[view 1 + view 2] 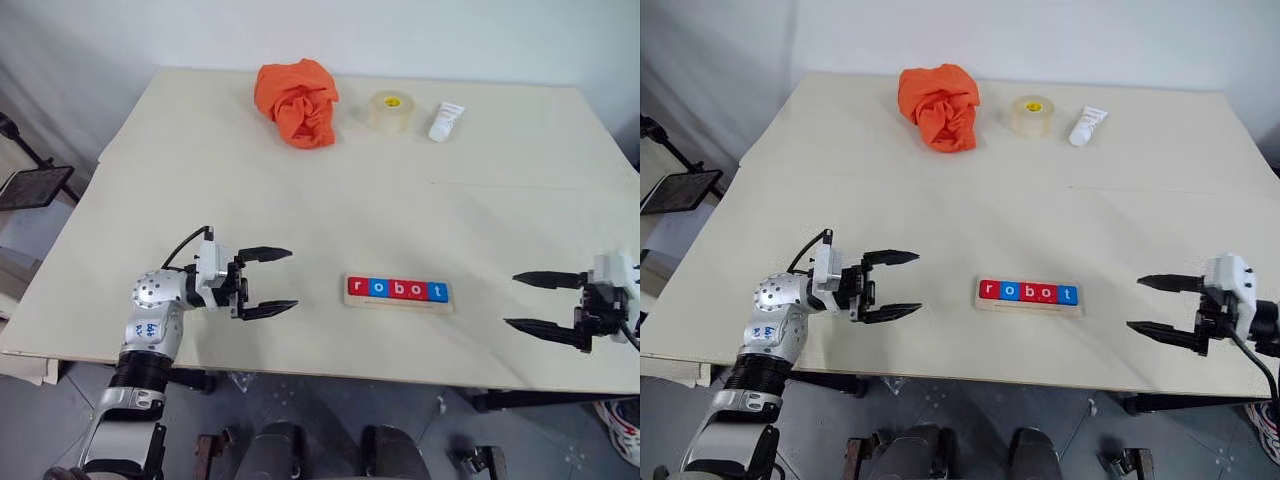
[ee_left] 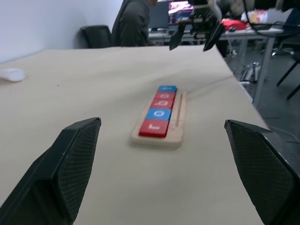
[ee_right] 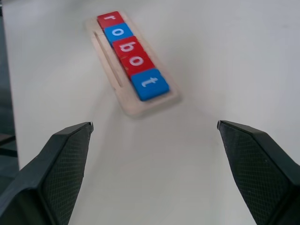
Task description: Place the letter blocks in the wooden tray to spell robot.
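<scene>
Five flat red and blue letter blocks [image 1: 397,290] lay in the long pale wooden tray [image 1: 398,303] at the lower centre of the head view, spelling robot. The left gripper [image 1: 275,282] and right gripper [image 1: 528,300] flanked it, both spread wide and empty.

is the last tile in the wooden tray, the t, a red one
No, the square t tile at the end of the pale wooden tray is blue with a white letter.
</scene>
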Controlling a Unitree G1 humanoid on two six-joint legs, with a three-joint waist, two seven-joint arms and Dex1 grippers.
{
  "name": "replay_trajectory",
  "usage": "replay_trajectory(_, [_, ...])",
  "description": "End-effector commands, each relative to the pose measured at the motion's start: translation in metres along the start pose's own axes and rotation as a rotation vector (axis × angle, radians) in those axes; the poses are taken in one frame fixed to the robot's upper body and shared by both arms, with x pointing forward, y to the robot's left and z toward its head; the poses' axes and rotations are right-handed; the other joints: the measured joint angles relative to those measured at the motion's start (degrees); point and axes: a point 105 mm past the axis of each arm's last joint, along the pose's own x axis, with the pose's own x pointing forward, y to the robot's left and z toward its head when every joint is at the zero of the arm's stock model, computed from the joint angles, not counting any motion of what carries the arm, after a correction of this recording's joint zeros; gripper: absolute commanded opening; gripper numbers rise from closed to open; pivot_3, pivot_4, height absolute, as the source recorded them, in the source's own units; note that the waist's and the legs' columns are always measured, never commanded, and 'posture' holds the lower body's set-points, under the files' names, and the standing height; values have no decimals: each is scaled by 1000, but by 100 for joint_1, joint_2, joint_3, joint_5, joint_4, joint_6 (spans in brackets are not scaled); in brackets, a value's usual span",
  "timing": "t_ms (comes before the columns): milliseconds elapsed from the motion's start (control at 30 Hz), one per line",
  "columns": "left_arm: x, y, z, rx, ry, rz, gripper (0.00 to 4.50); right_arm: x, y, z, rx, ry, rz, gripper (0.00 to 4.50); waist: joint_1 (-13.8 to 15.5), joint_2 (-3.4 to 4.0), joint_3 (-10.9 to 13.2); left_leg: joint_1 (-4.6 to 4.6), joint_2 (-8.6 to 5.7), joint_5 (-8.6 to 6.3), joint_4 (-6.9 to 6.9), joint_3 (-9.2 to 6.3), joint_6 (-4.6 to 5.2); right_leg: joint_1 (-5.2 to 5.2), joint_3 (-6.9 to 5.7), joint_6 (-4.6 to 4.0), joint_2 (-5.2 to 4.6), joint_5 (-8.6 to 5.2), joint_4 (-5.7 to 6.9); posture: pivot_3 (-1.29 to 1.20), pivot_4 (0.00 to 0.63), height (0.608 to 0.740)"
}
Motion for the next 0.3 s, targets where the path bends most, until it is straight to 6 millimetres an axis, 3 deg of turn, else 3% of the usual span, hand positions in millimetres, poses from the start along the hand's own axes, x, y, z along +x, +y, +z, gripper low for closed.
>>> replay_trajectory(33, [-7,2,14,37,-15,-10,4500,-15,-7,10,-91,-29,-9,4486,-24,0,0,0,0,0,0,0,0,0,0,0,0,0,0,0,150,740])
replay_trajectory(300, [-8,0,20,53,-44,-37,4500,-21,-14,15,-85,-48,-23,4486,-28,0,0,-2,-1,0,0,-5,0,1,-1,0,-1,0,-2,0,150,740])
